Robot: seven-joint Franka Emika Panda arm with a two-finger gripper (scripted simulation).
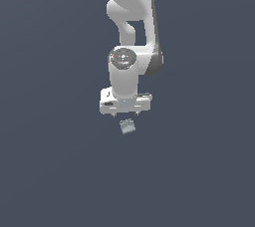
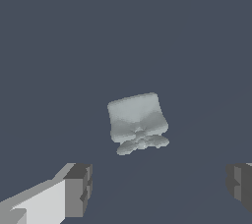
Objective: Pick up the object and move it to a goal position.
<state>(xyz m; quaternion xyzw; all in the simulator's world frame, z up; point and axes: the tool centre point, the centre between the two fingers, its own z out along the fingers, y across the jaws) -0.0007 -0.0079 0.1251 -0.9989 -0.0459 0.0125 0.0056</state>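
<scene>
The object (image 1: 127,126) is a tiny pale grey-teal blocky piece lying on the dark floor, just below the white arm's hand in the exterior view. In the wrist view the object (image 2: 137,120) shows a flat squarish face with a lumpy ridged edge. My gripper (image 1: 126,114) hovers over it with its jaws spread wide. Two grey fingertips (image 2: 78,188) stand far apart at either side of the wrist view, with nothing between them, and the object lies ahead of the gap, apart from both.
A plain dark blue-grey floor (image 1: 60,171) fills both views. The white arm (image 1: 130,27) rises from the hand toward the top of the exterior view.
</scene>
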